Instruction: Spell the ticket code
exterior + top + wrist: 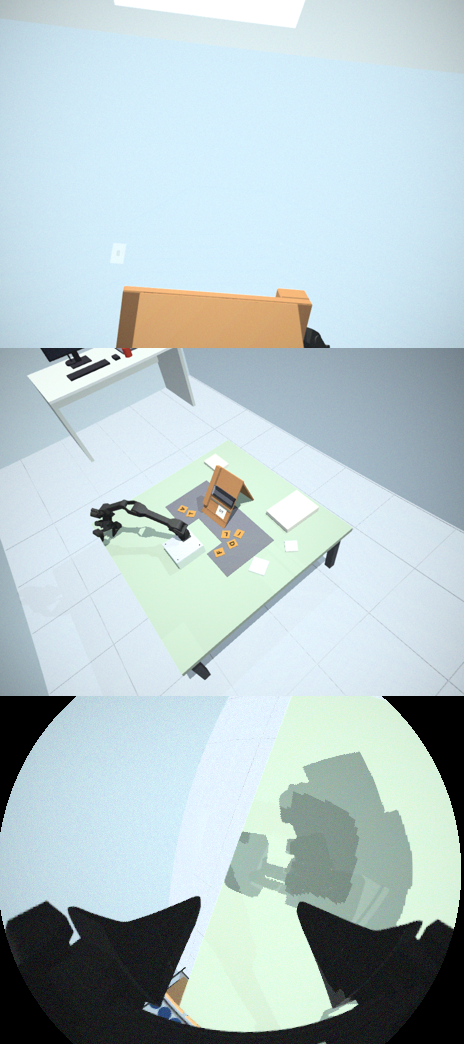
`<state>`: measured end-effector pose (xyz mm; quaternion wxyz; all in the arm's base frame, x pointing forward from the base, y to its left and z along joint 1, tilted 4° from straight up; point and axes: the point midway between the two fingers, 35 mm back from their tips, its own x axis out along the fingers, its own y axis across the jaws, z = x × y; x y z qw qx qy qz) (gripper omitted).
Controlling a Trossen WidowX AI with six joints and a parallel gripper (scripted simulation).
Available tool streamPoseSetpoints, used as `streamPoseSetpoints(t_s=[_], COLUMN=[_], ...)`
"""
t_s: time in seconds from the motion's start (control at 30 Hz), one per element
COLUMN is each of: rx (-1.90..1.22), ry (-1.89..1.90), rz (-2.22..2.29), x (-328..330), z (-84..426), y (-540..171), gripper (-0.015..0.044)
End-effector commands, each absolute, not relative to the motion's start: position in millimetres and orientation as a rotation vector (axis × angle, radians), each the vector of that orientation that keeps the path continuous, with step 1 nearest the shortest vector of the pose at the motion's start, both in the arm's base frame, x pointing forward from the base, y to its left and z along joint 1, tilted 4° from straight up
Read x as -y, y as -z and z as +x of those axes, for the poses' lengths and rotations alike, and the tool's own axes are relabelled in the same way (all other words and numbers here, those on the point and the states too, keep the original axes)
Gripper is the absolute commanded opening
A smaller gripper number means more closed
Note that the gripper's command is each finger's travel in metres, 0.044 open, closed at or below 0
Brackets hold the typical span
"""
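The wooden board (229, 479) (217, 322) stands tilted on the table, its back showing in the exterior view. Its dark rail (223, 496) shows no orange tile. The white ticket (221, 512) below it appears to read DT. Orange tiles lie flat on the grey mat: A (182, 509) and T (191, 513) on one side, L (225, 534), J (238, 533), D (232, 543) and F (219, 552) on the other. My gripper (108, 533) (249, 901) is open and empty near the table's left edge, away from the tiles and board.
The arm's white base (184, 551) stands beside the grey mat (254, 542). A thick white block (292, 510) lies beyond the mat. Thin white pads (291, 546) (259, 566) lie near the table edge, and another pad (214, 461) lies behind the board.
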<state>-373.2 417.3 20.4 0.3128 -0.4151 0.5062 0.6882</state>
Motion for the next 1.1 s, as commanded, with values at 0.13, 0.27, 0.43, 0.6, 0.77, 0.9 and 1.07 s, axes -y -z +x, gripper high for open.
streamPoseSetpoints(t_s=[0.13,0.27,0.43,0.6,0.77,0.9,1.07], rx=[-1.378,-1.377,-1.362,-1.333,-1.367,-1.322,-1.254], ry=[-1.725,-1.691,-1.639,-1.573,-1.433,-1.365,-1.266], rz=[-1.000,-0.910,-0.782,-0.651,-0.481,-0.385,-0.272], x=[-433,-458,-481,-488,-475,-454,-411], z=[-335,-284,-205,-118,-33,33,109], y=[-42,-62,-90,-118,-137,-155,-173], gripper=[0.0440,0.0440,0.0440,0.0440,0.0440,0.0440,0.0440])
